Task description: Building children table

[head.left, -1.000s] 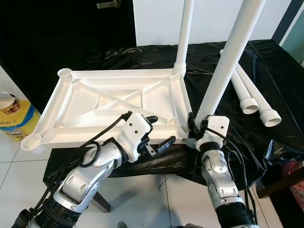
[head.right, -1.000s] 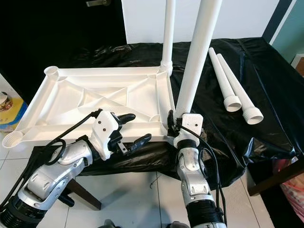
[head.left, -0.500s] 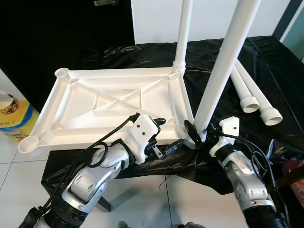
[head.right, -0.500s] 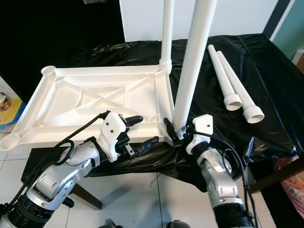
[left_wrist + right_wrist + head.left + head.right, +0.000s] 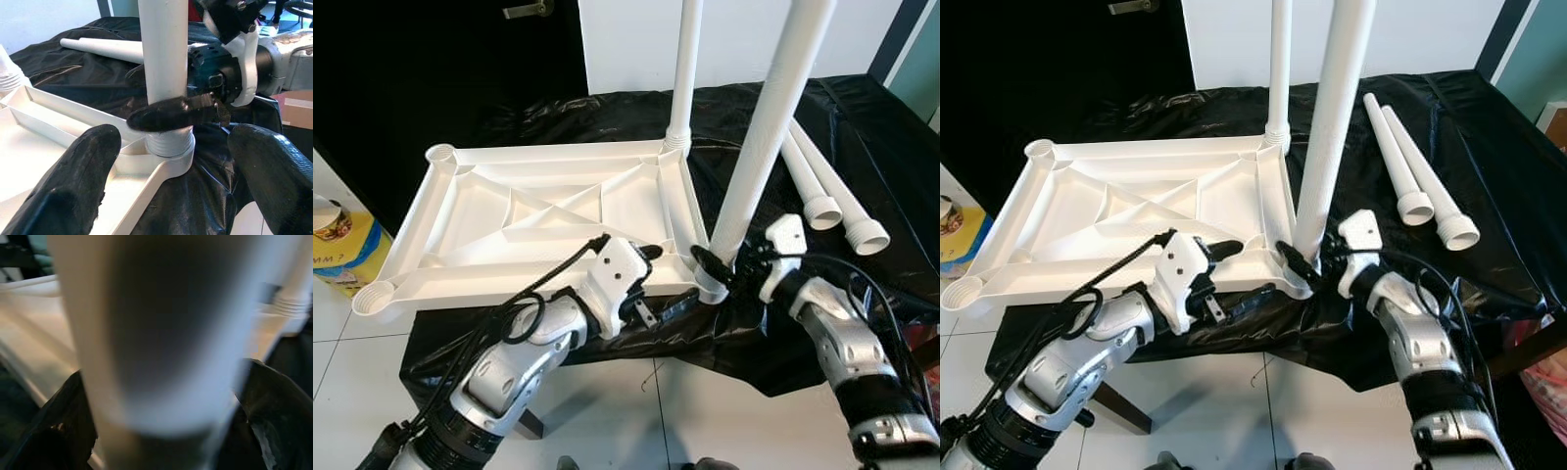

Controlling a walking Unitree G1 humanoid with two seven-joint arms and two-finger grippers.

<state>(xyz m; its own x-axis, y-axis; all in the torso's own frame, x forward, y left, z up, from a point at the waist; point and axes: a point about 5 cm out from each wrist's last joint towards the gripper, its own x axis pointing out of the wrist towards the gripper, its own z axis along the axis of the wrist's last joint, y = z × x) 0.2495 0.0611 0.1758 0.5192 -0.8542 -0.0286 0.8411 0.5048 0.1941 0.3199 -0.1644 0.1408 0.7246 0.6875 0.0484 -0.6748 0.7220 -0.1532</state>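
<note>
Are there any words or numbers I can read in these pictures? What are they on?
The yellow and blue container on the floor beside the table carries dark print: cut off by the picture's edge, but "MM" can be read.
The white table top, the legs and both grippers: no words or numbers that can be read.

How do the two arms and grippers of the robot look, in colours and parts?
Both arms are silver metal segments with black ribbed sleeves near the base and loose black cables. The left gripper and right gripper each have a white wrist housing and two long black fingers.
</note>
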